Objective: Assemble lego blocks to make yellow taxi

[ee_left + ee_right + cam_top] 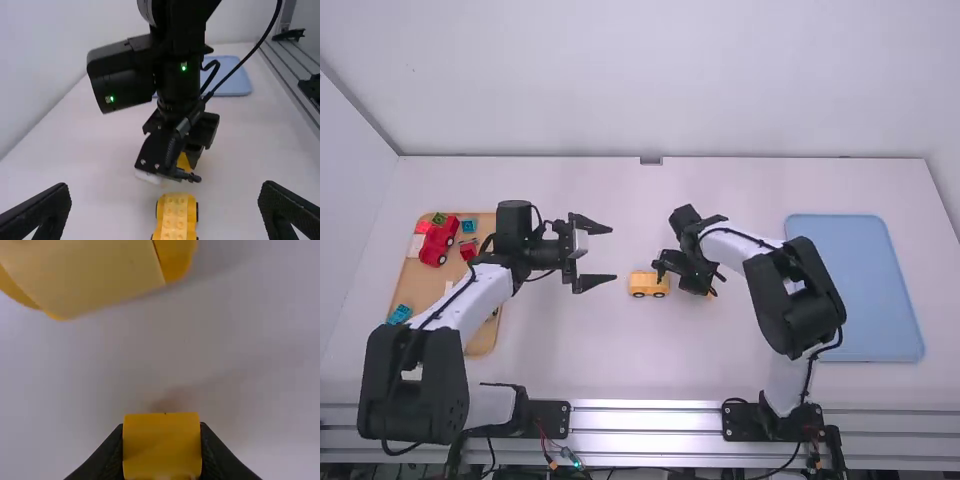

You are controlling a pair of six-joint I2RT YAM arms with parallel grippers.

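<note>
White table (590, 380). Blue tray (855, 290) lies flat toward its right side. Tan tray (412, 290) at its left side, partly hidden by the left arm. Contents of the tan tray: red toy car (439, 241), largest piece; red block (469, 250) just beside it; green block (438, 218) and light blue block (469, 225) near its far edge. Another light blue block (399, 314) sits at the left edge.

Arms. Right arm (805, 310): bent from its base, forearm angled across toward table centre, wrist low. Left arm (415, 385): elbow out to the left, forearm running away from camera and inward, wrist turned so the fingers point right, toward centre.

Grippers. Left gripper (613, 255): jaws spread wide, nothing between them. Right gripper (687, 277): jaws closed in on a yellow block (162, 446), one finger each side of it in the right wrist view; held low, just beside the assembly.

Yellow taxi assembly (648, 283): near table centre, between the two grippers, upright on black wheels; studs show on top in the left wrist view. Held block is apart from the left gripper.
</note>
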